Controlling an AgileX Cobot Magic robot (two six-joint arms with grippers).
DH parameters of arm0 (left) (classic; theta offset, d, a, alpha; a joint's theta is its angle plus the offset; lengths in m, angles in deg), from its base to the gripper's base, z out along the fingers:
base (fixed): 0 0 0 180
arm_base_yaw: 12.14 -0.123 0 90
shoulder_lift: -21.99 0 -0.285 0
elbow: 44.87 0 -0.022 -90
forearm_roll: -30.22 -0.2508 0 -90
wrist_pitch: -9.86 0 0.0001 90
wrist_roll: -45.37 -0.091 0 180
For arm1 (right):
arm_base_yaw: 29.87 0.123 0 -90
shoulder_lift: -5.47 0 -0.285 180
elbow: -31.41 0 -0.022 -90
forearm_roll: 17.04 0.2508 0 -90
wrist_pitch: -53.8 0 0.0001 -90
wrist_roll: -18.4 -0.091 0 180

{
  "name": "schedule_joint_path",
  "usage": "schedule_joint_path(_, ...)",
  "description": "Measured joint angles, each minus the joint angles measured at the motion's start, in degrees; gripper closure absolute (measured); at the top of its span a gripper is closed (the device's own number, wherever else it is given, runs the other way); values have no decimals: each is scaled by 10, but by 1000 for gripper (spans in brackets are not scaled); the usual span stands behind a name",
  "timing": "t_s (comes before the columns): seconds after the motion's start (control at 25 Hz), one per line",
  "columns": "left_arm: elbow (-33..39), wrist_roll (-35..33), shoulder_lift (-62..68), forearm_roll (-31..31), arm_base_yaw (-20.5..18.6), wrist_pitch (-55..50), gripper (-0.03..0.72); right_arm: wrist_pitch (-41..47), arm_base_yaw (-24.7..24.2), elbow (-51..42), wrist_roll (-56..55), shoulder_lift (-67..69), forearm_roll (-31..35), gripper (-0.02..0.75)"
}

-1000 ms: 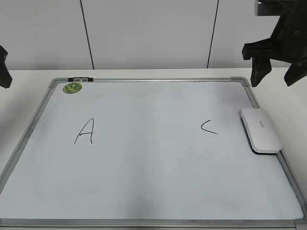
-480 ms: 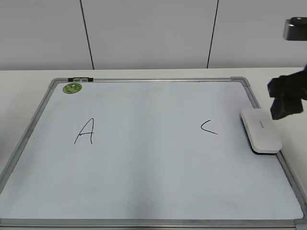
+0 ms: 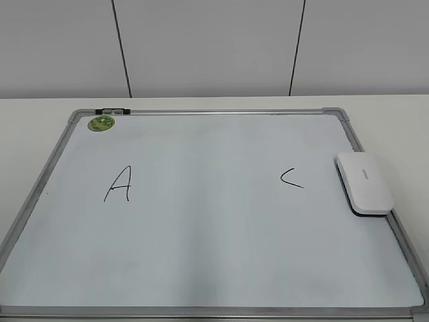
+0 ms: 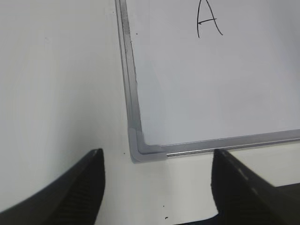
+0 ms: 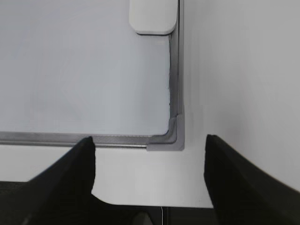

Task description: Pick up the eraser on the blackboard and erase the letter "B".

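The left claw (image 4: 157, 187) hangs with its dark jaws spread wide, the grey corner cap of the large silver-framed white blackboard (image 4: 136, 117) just ahead between them. The right claw (image 5: 149, 176) gapes likewise over the opposite near corner; the flat white rounded plastic eraser (image 5: 153, 16) lies further ahead on the board, against its frame

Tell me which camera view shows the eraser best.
The exterior view: the whole eraser lies flat at the blackboard's right edge, beside the letter C, nothing covering it. The right wrist view catches only one rounded end at its top edge. The left wrist view does not show it.
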Motion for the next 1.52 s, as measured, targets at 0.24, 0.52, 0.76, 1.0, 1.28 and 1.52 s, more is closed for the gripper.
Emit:
schedule_joint_path(0.24,6,-7,-139,-2,1,-45,172,59,0,-62,16,-168,9,202)
schedule_joint_path(0.52,18,-25,-215,-26,1,-90,187,104,0,-95,55,-331,8,202)
schedule_joint_path(0.76,18,-27,-218,-29,1,-90,213,104,0,-99,64,-377,-2,202)
schedule_joint_path(1.0,18,-27,-218,-29,1,-90,215,104,0,-100,65,-377,-3,202)
schedule_joint_path(1.28,19,-28,-218,-29,1,-90,215,104,0,-100,65,-378,-3,202)
schedule_joint_path(1.52,19,-28,-226,-30,-18,-90,216,104,-12,-100,65,-388,-3,202)
